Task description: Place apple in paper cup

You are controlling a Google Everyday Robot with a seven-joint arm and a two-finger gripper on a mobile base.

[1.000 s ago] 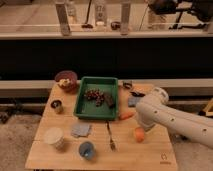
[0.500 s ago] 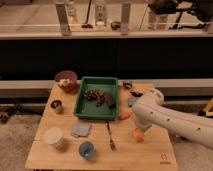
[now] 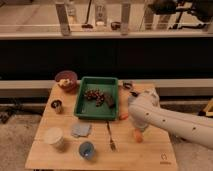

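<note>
The white arm is to the right of the green tray point(image 3: 95, 116). Its pincer point(image 3: 139, 126) hangs just above the apple point(image 3: 137, 135); I cannot tell if it is open or closed. The apple still lies on the surface point(image 3: 150, 156), well apart from the paper cup point(image 3: 54, 137).

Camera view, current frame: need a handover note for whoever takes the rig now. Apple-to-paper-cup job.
Gripper: low over the right half of the table, directly at the apple. I cannot tell whether it has a hold.
Apple: on the table, in front of the right corner of the green tray.
Paper cup: upright at the front left, with the blue cup to its right.
Done: the gripper is at the apple, but nothing is delivered.
Left: secure the apple, carry it left past the fork, and release it into the paper cup.
</note>
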